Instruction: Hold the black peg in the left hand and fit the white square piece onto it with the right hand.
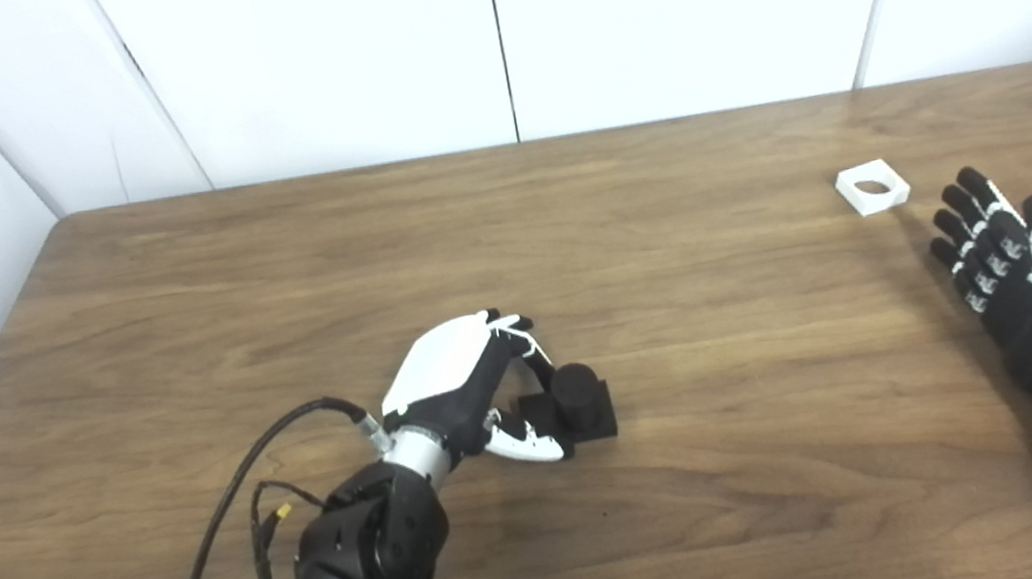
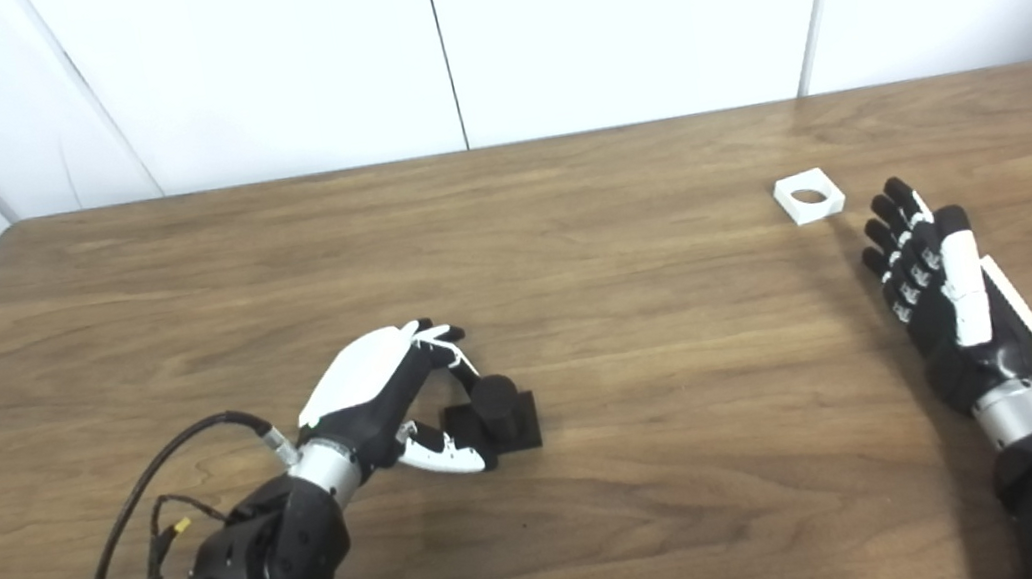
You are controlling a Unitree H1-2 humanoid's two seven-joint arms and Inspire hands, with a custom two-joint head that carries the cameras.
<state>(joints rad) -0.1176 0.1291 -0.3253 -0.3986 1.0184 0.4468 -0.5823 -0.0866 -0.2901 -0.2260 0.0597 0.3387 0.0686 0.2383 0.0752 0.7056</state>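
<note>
Both hands are at the approach stage. The left hand [image 1: 463, 378] curls partly round the black peg [image 1: 578, 400] standing on the table [image 1: 270, 263]; whether it grips, I cannot tell. The right hand [image 1: 1020, 284], fingers extended and empty, lies near the white square piece [image 1: 872, 187]. Next: secure the peg, then pinch the piece.

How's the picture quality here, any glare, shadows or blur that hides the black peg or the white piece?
Left eye view: even, soft light; the white square piece is sharp, its hole clear. The black peg merges with the left hand and its dark fingers, so edges blur. Right eye view: the same; faint sheen on the table, a soft shadow left of the right hand, white walls nearly blown out.
</note>
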